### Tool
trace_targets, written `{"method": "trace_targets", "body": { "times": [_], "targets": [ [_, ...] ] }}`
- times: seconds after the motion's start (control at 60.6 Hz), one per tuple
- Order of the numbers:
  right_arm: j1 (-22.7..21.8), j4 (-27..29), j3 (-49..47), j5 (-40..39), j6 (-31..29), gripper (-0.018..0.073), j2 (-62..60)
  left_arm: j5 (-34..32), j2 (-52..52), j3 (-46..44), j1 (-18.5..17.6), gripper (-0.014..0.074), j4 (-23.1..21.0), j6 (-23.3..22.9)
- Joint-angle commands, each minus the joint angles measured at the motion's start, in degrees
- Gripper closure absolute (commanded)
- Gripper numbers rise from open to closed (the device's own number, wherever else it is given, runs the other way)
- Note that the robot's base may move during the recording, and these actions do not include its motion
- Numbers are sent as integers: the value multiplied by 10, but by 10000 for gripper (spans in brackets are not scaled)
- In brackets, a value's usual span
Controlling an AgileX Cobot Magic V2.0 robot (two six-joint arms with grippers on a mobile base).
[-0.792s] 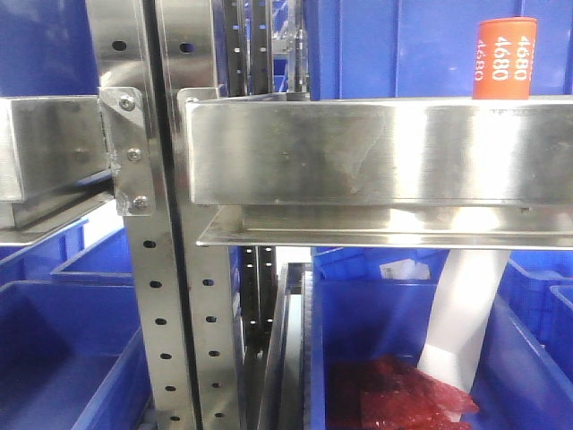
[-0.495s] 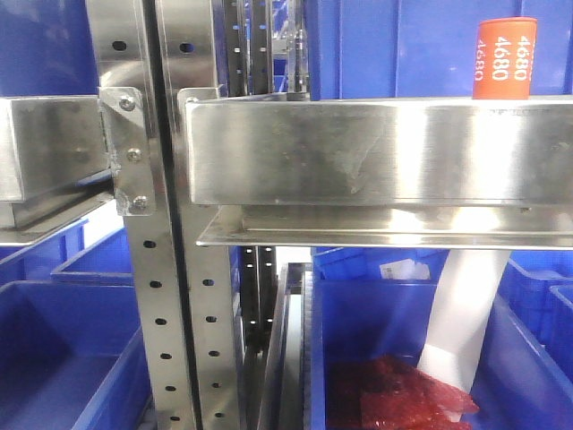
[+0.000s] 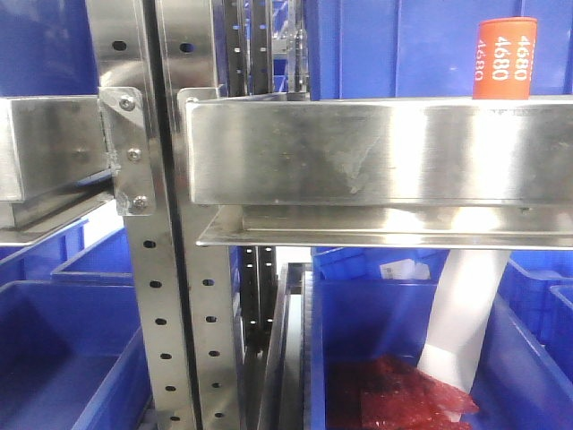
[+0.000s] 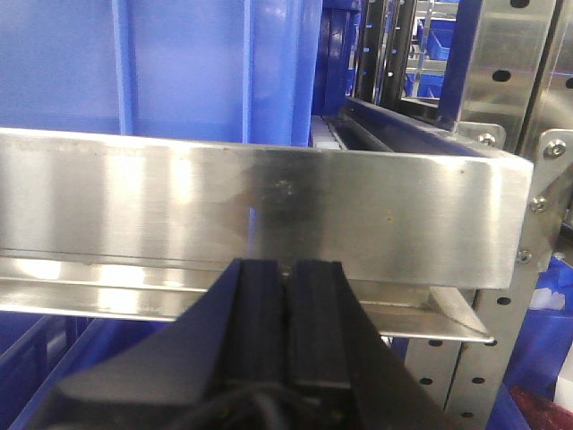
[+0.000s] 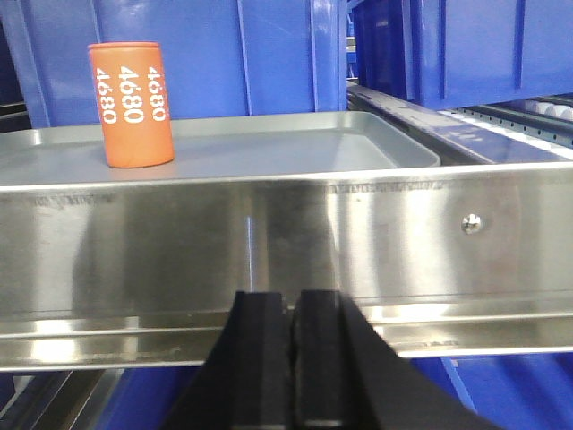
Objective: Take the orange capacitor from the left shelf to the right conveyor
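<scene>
The orange capacitor (image 3: 504, 58) stands upright behind the shelf's broad steel rail (image 3: 376, 152) at the upper right of the front view. In the right wrist view it (image 5: 131, 104) stands in a shallow silver tray (image 5: 376, 134), up and to the left of my right gripper (image 5: 291, 296), which is shut and empty below the rail (image 5: 358, 242). My left gripper (image 4: 286, 264) is shut and empty in front of another rail of the shelf (image 4: 269, 210). The conveyor is out of view.
Perforated steel uprights (image 3: 166, 313) and a bolted bracket (image 3: 125, 152) stand left of centre. Blue bins (image 3: 54, 358) sit below and behind the rails; one (image 3: 403, 358) holds red pieces and a white sheet (image 3: 461, 313).
</scene>
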Motion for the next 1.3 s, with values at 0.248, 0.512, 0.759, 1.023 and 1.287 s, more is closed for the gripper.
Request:
{"method": "trace_targets", "body": {
  "times": [0.248, 0.512, 0.759, 1.023, 1.287],
  "targets": [
    [-2, 0, -3, -110, -2, 521, -8, -50, -7, -2, 0, 723, -1, 0],
    [-2, -1, -131, -50, -2, 521, 17, -50, -7, -2, 0, 723, -1, 0],
    [4, -1, -270, -12, -2, 370, 151, -50, -7, -2, 0, 723, -1, 0],
    [68, -1, -339, -17, -2, -50, 312, -50, -7, -2, 0, 723, -1, 0],
    [130, -1, -380, -93, -2, -46, 455, -50, -7, -2, 0, 723, -1, 0]
  ]
}}
